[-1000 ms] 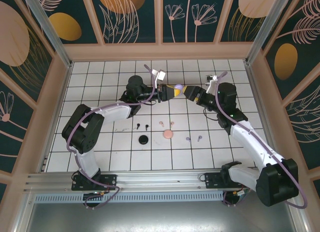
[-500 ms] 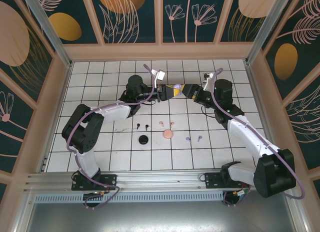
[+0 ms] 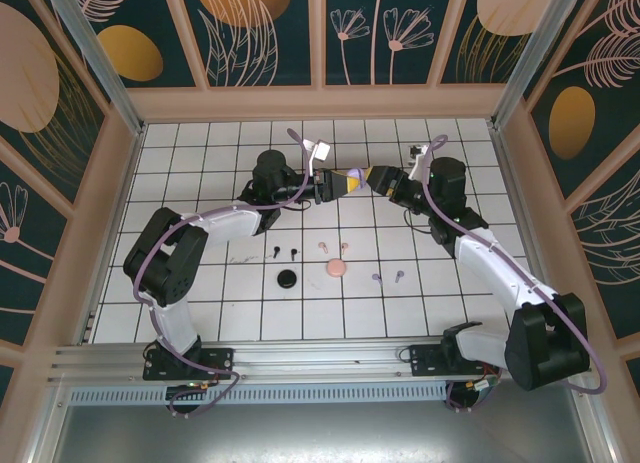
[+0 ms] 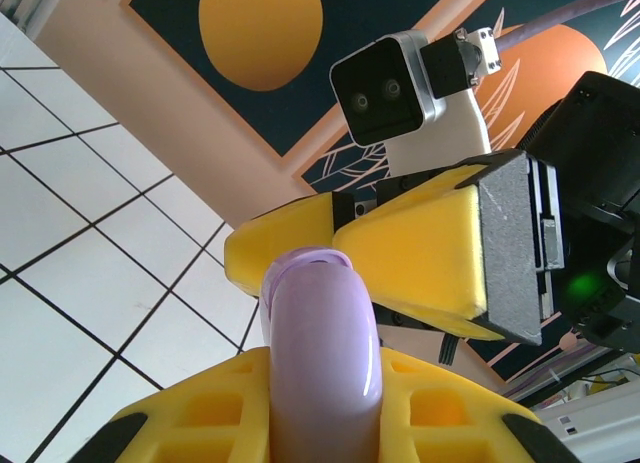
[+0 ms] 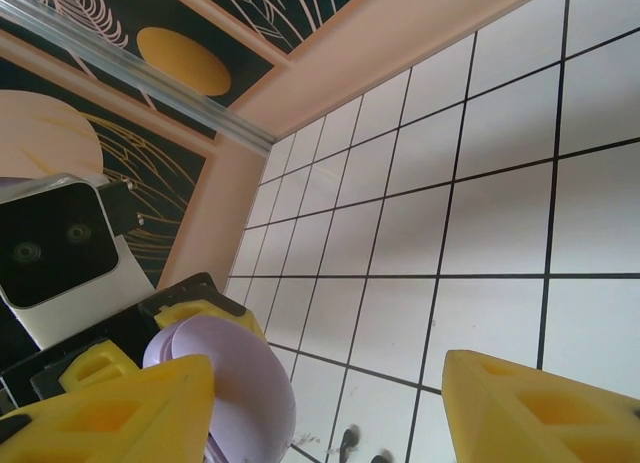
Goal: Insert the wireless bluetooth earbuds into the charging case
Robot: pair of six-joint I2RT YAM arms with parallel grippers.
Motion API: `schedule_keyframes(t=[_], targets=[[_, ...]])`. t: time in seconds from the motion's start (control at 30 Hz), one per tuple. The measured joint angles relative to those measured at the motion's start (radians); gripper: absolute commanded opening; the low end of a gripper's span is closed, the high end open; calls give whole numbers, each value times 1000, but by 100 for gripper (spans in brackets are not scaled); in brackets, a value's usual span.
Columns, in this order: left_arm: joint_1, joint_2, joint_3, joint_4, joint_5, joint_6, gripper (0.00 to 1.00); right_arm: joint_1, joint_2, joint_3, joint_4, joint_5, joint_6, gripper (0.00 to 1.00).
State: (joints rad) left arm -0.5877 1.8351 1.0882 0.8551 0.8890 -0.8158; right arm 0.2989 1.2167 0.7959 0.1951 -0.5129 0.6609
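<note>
Lilac charging case (image 4: pixel 322 363), rounded and glossy, was clamped edge-on in the closed left gripper (image 3: pixel 340 183) and held raised above the white tiled surface (image 3: pixel 200 153). The right gripper (image 3: pixel 376 176) was seen facing it with jaws apart, one finger just beside the case rim. Six tiny stemmed earbuds (image 3: pixel 344 246) were laid on the surface, well apart from both grippers: black pair (image 3: pixel 275 251), pink pair (image 3: pixel 322 246), lilac pair (image 3: pixel 377 278).

You'll find the lilac charging case (image 4: pixel 320 353) upright at bottom centre, pinched between the yellow fingers (image 4: pixel 200 418) of the left gripper (image 4: pixel 322 428). The right gripper (image 4: pixel 336 251) sits just behind its top; white tiled floor (image 4: pixel 80 283) at left.
</note>
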Motion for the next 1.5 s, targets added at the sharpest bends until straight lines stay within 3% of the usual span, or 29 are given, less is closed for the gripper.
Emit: schedule_keyframes(t=[0.83,1.1,1.5], targets=[[0,0,-4,1,5,3,0,-28,56,-10,7,26,3,61],[-3,0,-3,0,5,15,0,-29,-51,-13,-67,20,-27,61],[-3,0,-2,-8,5,19,0,44,-32,35,-104,26,-54,62]])
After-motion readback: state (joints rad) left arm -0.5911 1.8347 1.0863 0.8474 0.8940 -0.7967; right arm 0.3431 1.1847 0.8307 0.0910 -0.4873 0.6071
